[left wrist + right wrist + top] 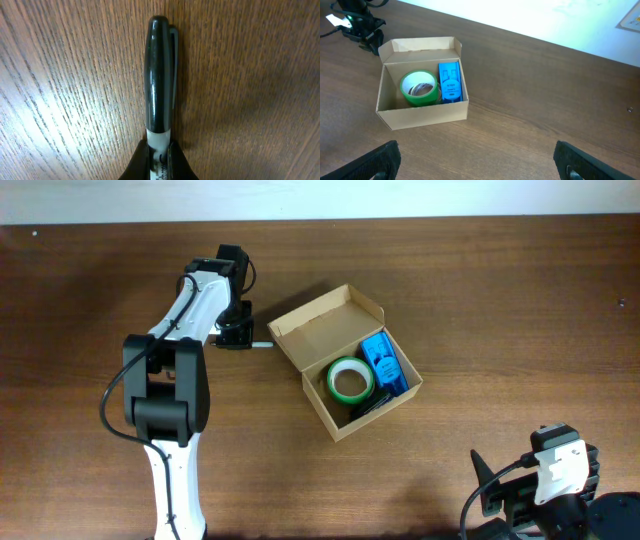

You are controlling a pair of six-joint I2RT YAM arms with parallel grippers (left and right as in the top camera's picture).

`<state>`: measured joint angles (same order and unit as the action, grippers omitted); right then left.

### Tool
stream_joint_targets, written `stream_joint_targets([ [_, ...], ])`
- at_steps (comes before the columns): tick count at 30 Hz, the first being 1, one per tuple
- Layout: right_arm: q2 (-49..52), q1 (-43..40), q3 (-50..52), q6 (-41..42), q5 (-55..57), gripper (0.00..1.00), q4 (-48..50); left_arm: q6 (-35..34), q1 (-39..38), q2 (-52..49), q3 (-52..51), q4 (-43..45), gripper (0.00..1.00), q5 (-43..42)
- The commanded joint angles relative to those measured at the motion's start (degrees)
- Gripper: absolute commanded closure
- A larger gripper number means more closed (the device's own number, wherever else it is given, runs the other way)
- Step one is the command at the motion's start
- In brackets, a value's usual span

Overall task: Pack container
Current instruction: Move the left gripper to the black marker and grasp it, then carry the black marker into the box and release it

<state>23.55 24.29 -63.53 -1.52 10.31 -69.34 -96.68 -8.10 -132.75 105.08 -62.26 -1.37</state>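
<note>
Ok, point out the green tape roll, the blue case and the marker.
green tape roll (420, 99): right wrist view, front outer wall.
blue case (384, 363): overhead view, middle of its top face.
marker (159, 75): left wrist view, black cap.

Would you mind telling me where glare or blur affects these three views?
Left wrist: a glare streak runs along the black marker and a pale sheen washes the table at left. Right wrist: the far top band is overexposed, its own fingers blurred. Overhead: evenly lit, the cardboard box sharp.
</note>
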Motion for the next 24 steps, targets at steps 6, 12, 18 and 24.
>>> stream_joint_targets([
  [6, 0.07, -0.48, 0.00, 0.52, 0.90, 0.01, 0.13, 8.04, 0.17, 9.94, 0.28, -0.35, 0.98, 4.85],
  [12, 0.07, -0.48, 0.00, 0.52, 0.90, 0.01, 0.11, 22.21, -1.84, 19.15, 0.28, -0.37, 0.98, 7.28],
  [18, 0.07, -0.48, 0.00, 0.52, 0.90, 0.01, 0.13, 40.74, -6.69, 25.66, 0.31, -0.44, 0.98, 7.15],
  [24, 0.07, -0.48, 0.00, 0.52, 0.90, 0.01, 0.11, 59.34, -16.02, 26.97, 0.44, -0.87, 0.98, 4.98],
])
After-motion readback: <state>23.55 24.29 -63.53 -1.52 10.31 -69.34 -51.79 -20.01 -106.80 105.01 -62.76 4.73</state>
